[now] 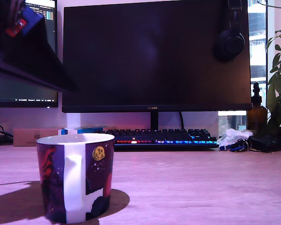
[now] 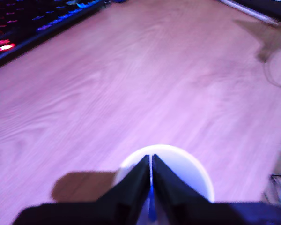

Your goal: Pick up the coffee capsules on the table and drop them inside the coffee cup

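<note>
The coffee cup (image 1: 76,182), dark purple with red swirls, a gold moon disc and a white handle, stands on the table (image 1: 201,187) at the exterior view's lower left. In the wrist view my gripper (image 2: 151,157) hangs over the cup's white rim (image 2: 192,168). Its two dark fingers are pressed together, with only a thin blue sliver showing in the slit behind the tips. No coffee capsules show in either view. In the exterior view a dark blurred part of the arm (image 1: 23,51) fills the upper left, above the cup.
A backlit keyboard (image 1: 164,137) lies under a large dark monitor (image 1: 154,56) at the back of the table. At the exterior view's right stand a crumpled white tissue (image 1: 232,137), a brown pump bottle (image 1: 256,115) and a plant (image 1: 278,79). Headphones (image 1: 229,42) hang on the monitor.
</note>
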Motion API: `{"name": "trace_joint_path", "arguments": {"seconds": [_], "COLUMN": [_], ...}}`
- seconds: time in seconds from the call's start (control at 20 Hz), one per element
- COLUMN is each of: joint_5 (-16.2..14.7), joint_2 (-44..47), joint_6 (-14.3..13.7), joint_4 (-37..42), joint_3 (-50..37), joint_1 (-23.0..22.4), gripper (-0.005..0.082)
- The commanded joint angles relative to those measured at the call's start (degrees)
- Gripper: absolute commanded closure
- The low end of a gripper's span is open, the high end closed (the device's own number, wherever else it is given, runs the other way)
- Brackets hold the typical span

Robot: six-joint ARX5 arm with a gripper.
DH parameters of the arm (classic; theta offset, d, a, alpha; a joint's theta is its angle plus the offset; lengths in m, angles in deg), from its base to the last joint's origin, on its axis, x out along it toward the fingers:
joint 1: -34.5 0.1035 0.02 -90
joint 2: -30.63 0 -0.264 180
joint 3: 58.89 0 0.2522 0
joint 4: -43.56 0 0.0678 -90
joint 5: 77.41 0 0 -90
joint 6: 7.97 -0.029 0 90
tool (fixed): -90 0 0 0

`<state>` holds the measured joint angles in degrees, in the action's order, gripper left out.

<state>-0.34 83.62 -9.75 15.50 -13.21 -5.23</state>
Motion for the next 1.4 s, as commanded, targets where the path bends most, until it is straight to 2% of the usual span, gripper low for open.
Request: {"name": "trace_joint_path", "arguments": {"seconds": [0.0,0.2,0.55,0.7,0.8,0.85,1.05,1.35], "joint_5": [1.6,5.1,5.1,5.1,5.7,6.4,10.6,10.8], "joint_2": [-0.9,-3.1,-6.7,-8.7,-10.3,-11.2,-14.0,-14.8], "joint_6": [0.9,1.8,3.1,4.3,6.5,6.7,11.0,13.6], "joint_4": [-0.8,-1.3,-2.7,-3.5,-4.0,-4.6,-5.9,-5.9], "joint_3": [0.3,0.3,-0.5,-2.6,-4.6,-5.3,-7.8,-7.8], "joint_1": [-0.1,0.3,8.1,9.6,9.9,9.9,9.9,9.9], "gripper": [0.0793,0.0793,0.0793,0.0793,0.0793,0.0793,0.0793,0.0793]}}
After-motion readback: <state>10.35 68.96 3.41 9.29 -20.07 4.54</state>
